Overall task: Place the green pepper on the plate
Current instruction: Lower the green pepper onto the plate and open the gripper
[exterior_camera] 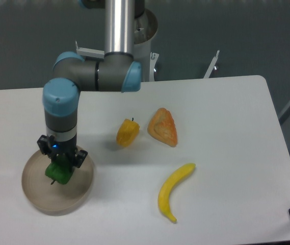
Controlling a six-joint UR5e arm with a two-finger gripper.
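Beige plate (37,196) holds green pepper (58,172), gripper (60,166) over it.

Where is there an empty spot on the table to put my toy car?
The right end of the table, past the banana and orange wedge, is bare. So is the front strip between plate and banana. It is crowded at the left, where the tool and green pepper sit over the plate.

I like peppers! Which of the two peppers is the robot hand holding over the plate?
The green pepper, under the gripper over the plate. The yellow-orange pepper sits alone mid-table.
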